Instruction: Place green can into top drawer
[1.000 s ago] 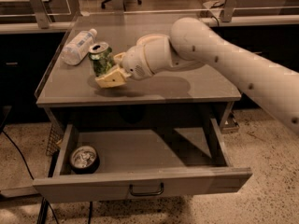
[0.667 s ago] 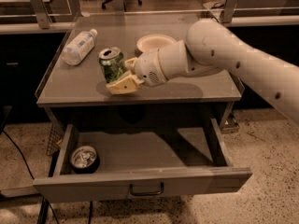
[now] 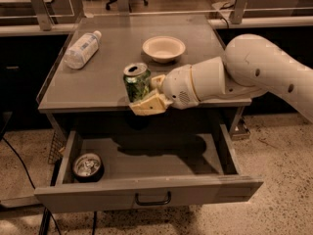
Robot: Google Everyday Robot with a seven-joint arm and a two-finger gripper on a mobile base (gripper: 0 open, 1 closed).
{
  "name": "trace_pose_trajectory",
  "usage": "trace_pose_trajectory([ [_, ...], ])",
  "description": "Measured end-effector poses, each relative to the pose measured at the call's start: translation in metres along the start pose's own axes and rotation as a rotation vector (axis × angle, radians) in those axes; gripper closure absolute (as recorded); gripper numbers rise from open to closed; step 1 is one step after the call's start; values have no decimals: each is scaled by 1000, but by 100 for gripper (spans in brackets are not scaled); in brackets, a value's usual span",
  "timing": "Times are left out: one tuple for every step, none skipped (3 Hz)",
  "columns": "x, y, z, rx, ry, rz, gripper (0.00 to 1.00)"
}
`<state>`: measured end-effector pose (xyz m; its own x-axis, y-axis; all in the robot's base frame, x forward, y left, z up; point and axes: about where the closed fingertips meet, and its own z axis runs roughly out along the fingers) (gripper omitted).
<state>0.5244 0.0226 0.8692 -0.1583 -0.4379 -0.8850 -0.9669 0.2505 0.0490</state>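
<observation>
Green can: the slim green aluminium can with pale markings and a silver pull-tab top hangs upright at the desk's front edge, a little left of centre, clear of the surface.
Gripper: the cream two-finger gripper is clenched on the green can from its right side, one finger showing below and in front, so the can is carried level with its top up.
Arm: the bulky white arm reaches in from the right, over the front right corner of the desk.
Top drawer: the wide shallow grey drawer with a dark bar handle stands pulled fully out below the front edge, its bare floor directly under the can, so a short forward and downward move looks enough.
Dark can: a dark-bodied, silver-topped can stands in the drawer's left front corner; I would set the green one down to its right to avoid a knock.
Desk: the flat grey desk bears a clear plastic bottle lying near the left edge and a pale round bowl towards the back, both well apart from the can.
</observation>
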Motion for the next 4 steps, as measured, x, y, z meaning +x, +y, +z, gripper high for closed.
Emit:
trace_pose_trajectory([
  [18,21,9,-29,-44,44,100],
  [38,70,13,-60,-123,117,100],
  [49,96,13,-67,-161,157,100],
  [63,103,44,-45,-178,137,100],
])
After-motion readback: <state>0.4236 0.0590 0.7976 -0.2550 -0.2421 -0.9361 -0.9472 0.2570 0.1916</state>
